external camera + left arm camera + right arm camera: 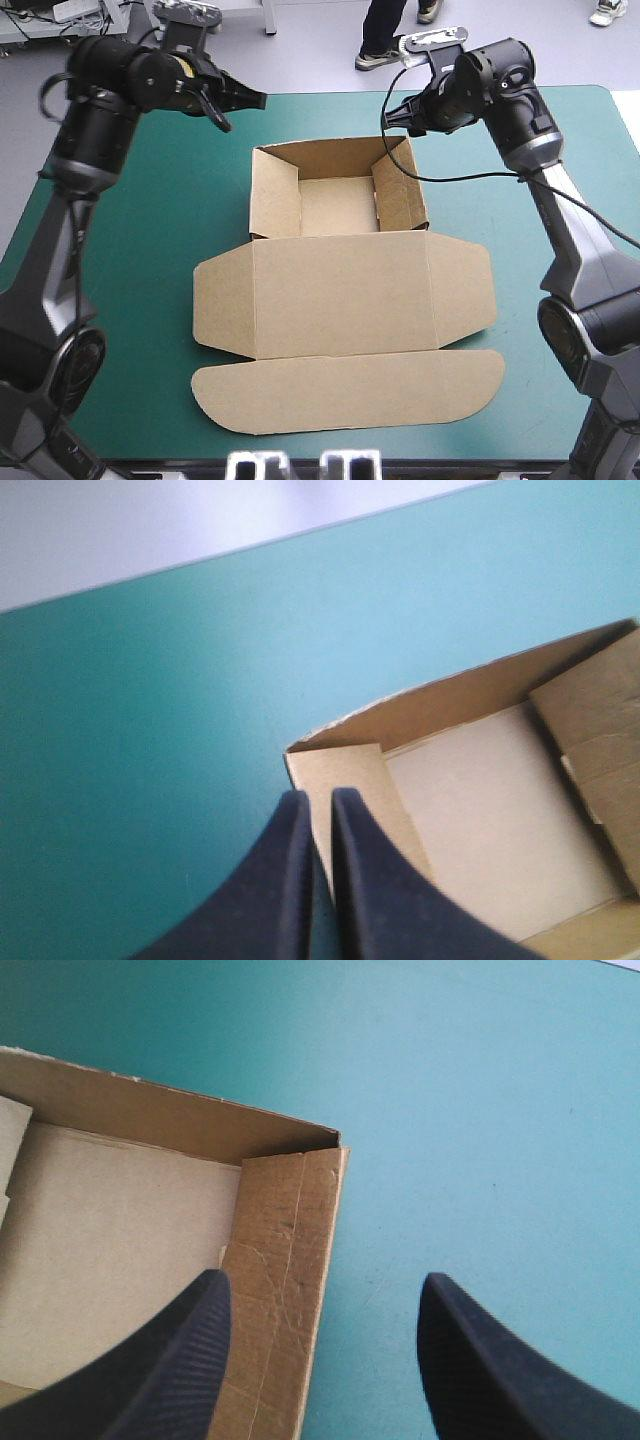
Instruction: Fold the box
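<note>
The brown box (340,290) lies mid-table as an open tray with its walls raised at the far end. Its lid and flaps lie flat toward the near edge. My left gripper (245,100) hovers above the tray's far-left corner, shut and holding nothing. In the left wrist view that gripper (320,796) points down at the corner of the box (500,820). My right gripper (398,115) hangs open above the far-right corner. In the right wrist view it (325,1285) straddles the box's right wall (285,1290) from above without touching it.
The teal-green cover (150,250) shows bare on both sides of the box and along the far edge. The front flap's curved edge (350,420) reaches close to the table's near edge.
</note>
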{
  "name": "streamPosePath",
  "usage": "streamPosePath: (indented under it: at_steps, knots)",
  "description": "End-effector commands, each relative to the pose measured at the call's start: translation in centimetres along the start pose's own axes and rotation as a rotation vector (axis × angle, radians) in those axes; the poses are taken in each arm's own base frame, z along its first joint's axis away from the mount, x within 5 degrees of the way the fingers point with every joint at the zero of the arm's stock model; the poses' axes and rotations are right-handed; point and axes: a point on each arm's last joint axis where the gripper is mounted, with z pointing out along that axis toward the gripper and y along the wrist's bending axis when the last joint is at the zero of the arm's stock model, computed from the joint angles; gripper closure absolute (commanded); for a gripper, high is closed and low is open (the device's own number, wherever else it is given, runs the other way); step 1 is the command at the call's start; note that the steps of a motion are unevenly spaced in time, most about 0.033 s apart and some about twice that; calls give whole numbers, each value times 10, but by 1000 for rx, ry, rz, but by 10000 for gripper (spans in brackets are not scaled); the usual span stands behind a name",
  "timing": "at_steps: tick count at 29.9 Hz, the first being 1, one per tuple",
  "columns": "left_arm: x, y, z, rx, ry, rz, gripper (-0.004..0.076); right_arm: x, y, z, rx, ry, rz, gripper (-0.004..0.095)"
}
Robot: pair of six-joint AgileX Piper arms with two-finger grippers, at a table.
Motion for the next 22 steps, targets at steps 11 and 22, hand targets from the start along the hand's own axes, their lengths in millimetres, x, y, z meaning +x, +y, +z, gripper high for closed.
streamPosePath:
  at_steps: [11, 22]
  knots:
    - [72, 4, -147, 38, -92, 71, 734, 33, -8, 29, -68, 176, 74, 430]
    - [210, 10, -147, 21, -87, 79, 734, 46, -19, 97, -239, 308, 131, 444]
